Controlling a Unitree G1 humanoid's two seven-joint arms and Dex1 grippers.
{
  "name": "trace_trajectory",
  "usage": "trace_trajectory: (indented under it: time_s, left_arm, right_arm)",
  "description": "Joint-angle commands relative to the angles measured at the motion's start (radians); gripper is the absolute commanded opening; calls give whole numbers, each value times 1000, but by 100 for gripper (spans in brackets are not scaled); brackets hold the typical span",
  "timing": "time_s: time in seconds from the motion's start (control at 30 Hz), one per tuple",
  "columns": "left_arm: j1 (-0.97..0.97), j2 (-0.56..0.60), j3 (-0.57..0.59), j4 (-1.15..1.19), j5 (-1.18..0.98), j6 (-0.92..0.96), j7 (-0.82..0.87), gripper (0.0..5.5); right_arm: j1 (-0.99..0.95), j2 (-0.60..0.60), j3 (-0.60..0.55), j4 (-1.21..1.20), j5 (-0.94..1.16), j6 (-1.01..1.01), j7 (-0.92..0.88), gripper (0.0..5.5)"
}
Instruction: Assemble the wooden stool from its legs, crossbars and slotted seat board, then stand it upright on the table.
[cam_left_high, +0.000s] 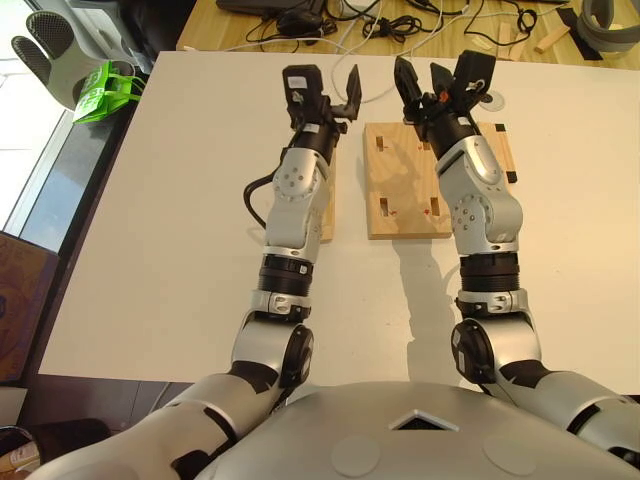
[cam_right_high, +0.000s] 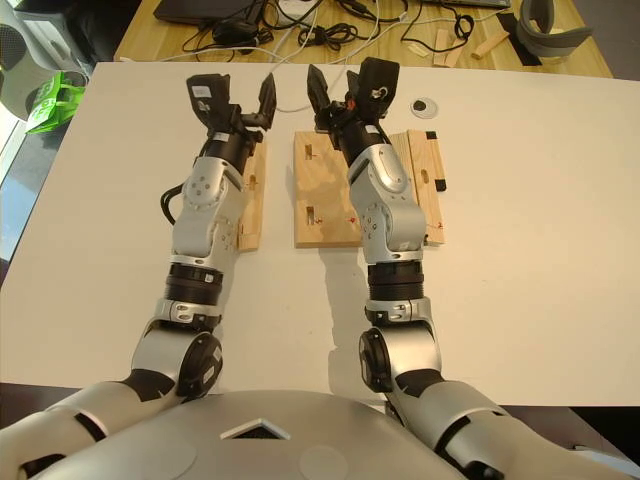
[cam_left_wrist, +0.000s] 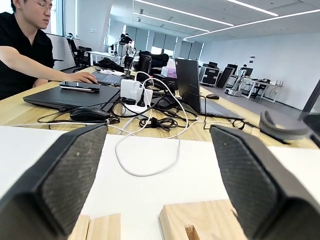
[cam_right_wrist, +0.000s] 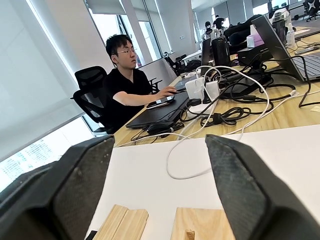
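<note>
1. Left gripper (cam_left_high: 327, 88) hung over the far end of the gap between a set of wooden stool pieces (cam_right_high: 252, 190) and the slotted seat board (cam_left_high: 395, 200). Its jaws stood wide apart and held nothing.
2. Right gripper (cam_left_high: 437, 75) hung over the seat board's far edge, its jaws likewise spread wide and empty.
3. Seat board lay flat on the white table (cam_left_high: 150, 250), between the two forearms.
4. Further wooden pieces (cam_right_high: 430, 180) lay flat just right of the board, partly under the right arm.
5. Small round disc (cam_right_high: 425, 107) lay on the table just beyond them.
</note>
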Motion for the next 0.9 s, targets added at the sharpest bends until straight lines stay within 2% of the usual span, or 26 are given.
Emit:
trace_trajectory:
  time_s: [0.03,0.23,0.37,0.4,0.53,0.63,0.77,0.9]
  left_arm:
    - [51,0,-45,-62,17,49,-28,378]
    - [48,3,-7,-59,20,76,15,378]
    - [47,22,5,-83,26,102,24,378]
    - [39,33,6,-96,28,136,20,378]
    - [-34,122,46,-108,44,265,13,435]
    - [-106,233,76,-92,72,394,3,479]
    - [-194,378,-8,-2,202,403,-36,534]
    - [-191,483,-159,26,272,452,-248,538]
  right_arm:
    - [19,2,4,-48,5,19,-20,337]
    - [-5,-18,-15,-64,10,27,-30,337]
    - [24,-92,-46,-160,29,124,-32,337]
    - [41,-118,-58,-205,39,163,-28,357]
    - [97,-222,-135,-345,94,300,-26,423]
    - [107,-232,-193,-394,145,358,-53,473]
    - [156,-173,-222,-451,225,394,-84,478]
    - [200,-104,-241,-456,261,356,-127,478]
